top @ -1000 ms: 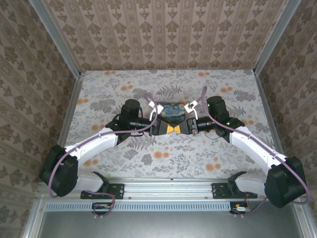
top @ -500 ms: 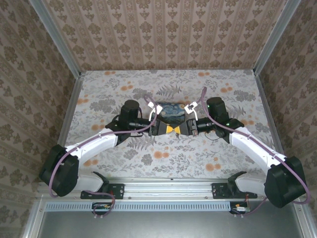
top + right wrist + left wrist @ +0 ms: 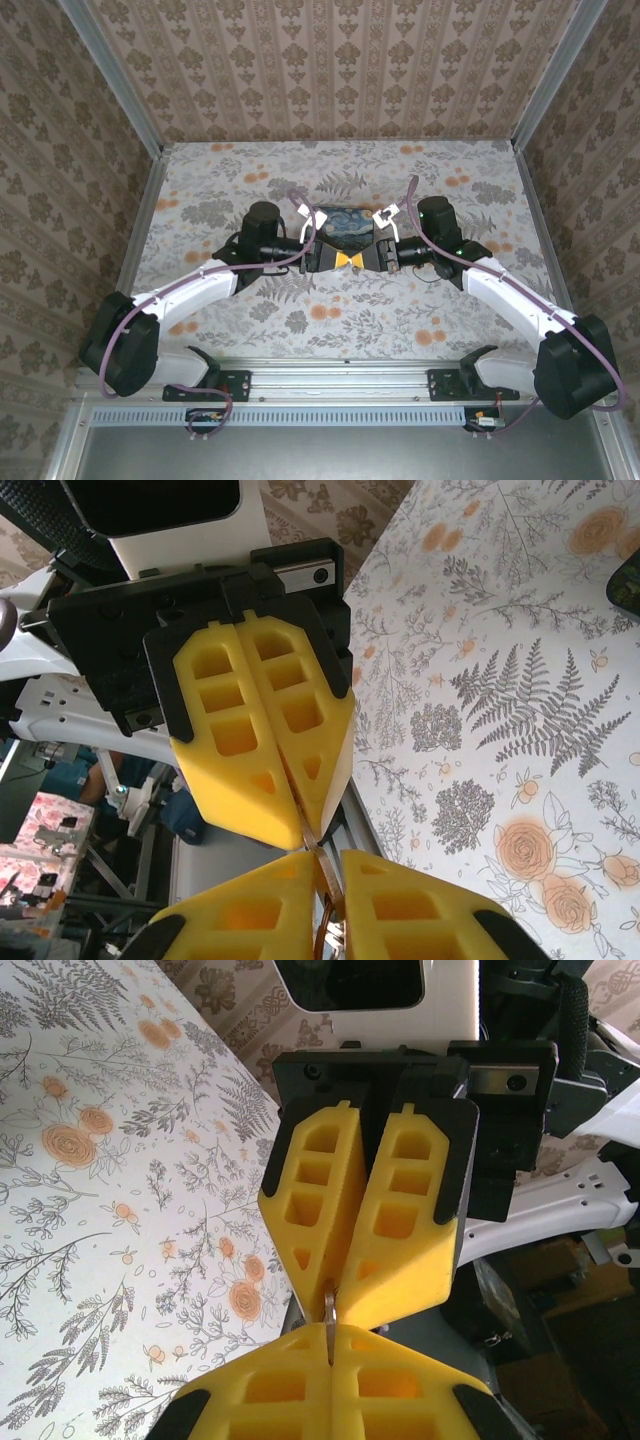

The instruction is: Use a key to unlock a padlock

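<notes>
Entry: left gripper (image 3: 342,261) and right gripper (image 3: 357,261), recorded tip to tip over the middle of the floral table (image 3: 200,200), just in front of a dark blue box (image 3: 345,222) with a swirled print. Left jaws were pressed fully together, the yellow pads (image 3: 270,1385) clamping a thin grey metal blade, the key (image 3: 328,1312). The key stood out from the tips and ran straight into the tips of the facing gripper. Right jaws were drawn in to a narrow slot, with one yellow pad (image 3: 420,905) on either side. In that slot sat a brass-coloured edge, apparently the padlock (image 3: 323,928), gripped there and otherwise hidden by the foam. Both arms reached inward from the near edge, each with a purple cable (image 3: 250,275) running along it.
</notes>
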